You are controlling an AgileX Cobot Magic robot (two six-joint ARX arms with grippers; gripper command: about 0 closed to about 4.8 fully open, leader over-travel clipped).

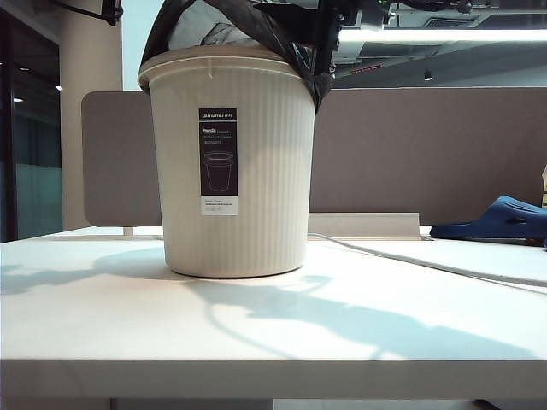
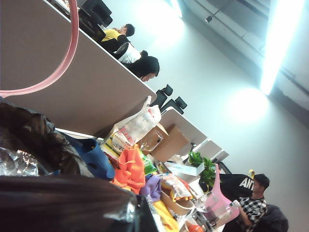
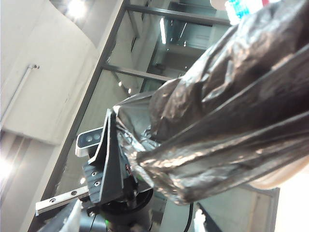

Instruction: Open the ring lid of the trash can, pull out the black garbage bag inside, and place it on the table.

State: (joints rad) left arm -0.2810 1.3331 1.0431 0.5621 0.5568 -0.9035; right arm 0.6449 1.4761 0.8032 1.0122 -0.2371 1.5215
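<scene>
Though unseen outside, pink ring lid [image 2: 73,34].

Grey-brown partition [image 1: 402,145], dark blue slipper [image 1: 500,219], white cable [image 1: 410,259], possibly cluttered boxes [image 2: 161,142]

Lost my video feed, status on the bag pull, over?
Left gripper shut, at the bag's edge. Right gripper partly seen, apparently wide. Glossy black garbage bag bulging above the cream ribbed trash can; pale pink ring lid lifted. Nothing blocking.

White table [image 1: 359,333] carries the cream ribbed trash can [image 1: 235,171], upright, left of center. A white cable [image 1: 410,259] runs across the top from behind the can toward the right. Blue slipper [image 1: 500,218] at far right edge.
</scene>
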